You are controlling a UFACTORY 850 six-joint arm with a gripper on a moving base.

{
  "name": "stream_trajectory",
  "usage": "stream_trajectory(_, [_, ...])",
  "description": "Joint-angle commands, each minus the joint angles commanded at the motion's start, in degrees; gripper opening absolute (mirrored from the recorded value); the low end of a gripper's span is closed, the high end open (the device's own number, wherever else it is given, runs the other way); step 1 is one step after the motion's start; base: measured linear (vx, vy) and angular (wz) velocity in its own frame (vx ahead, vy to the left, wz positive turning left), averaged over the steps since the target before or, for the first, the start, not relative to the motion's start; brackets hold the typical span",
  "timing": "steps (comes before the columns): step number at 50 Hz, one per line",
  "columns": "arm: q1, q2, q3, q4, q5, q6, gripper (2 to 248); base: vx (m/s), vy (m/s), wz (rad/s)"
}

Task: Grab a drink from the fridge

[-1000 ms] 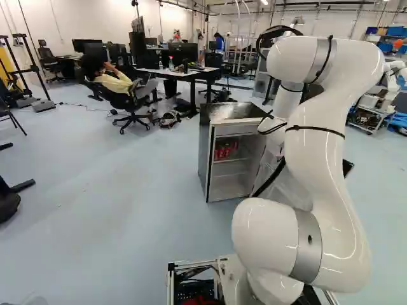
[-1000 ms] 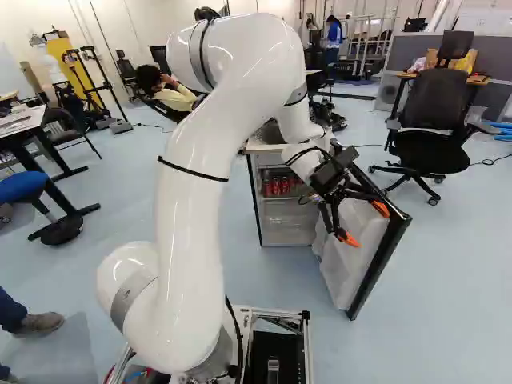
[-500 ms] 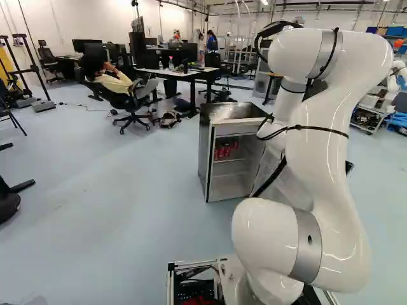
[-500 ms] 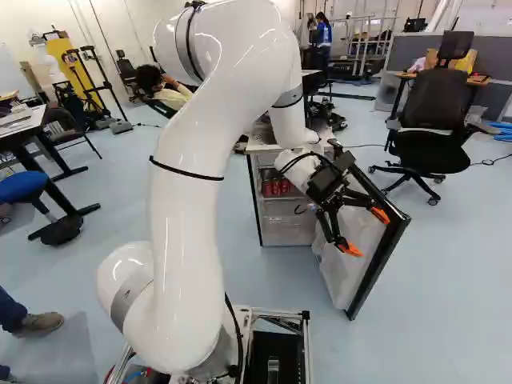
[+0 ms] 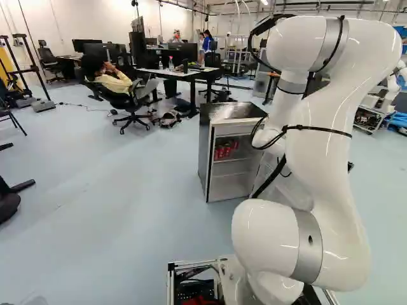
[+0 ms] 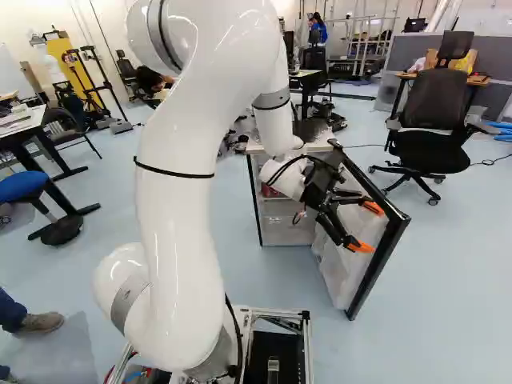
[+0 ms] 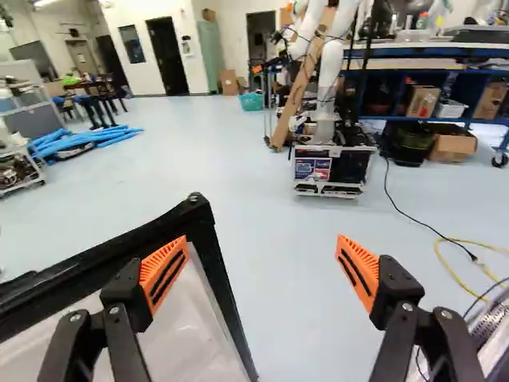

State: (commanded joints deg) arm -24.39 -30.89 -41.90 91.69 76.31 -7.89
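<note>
In the right base view my gripper (image 6: 370,227) is at the inner side of the swung-out fridge door (image 6: 346,258). Seen from the wrist, the gripper (image 7: 261,270) stands wide open with nothing between its fingers; one finger overlaps the fridge door (image 7: 187,326) and its dark frame, and I cannot tell whether they touch. The fridge (image 5: 205,152) stands open ahead of the base. Red cans (image 5: 226,150) sit on an upper shelf inside; in the right base view my wrist hides most of them.
An office chair (image 6: 432,120) stands beyond the door. In the left base view a desk (image 5: 184,74) is behind the fridge, with a person seated near it. The wrist view shows another robot (image 7: 330,159) across the floor and a cable (image 7: 413,215) lying there.
The arm has shifted against its base joint, and in the right base view the gripper has turned but barely moved. The wrist now covers more of the cans there. Fridge and door look unmoved.
</note>
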Motion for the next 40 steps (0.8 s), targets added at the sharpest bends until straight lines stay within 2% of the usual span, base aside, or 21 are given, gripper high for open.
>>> stream_trajectory(22, [2.6,4.9,8.9,-13.2,0.0,0.0,247,0.0,0.0,0.0])
stream_trajectory(40, [5.8,9.4,16.1,-24.1,0.0,0.0,247,0.0,0.0,0.0])
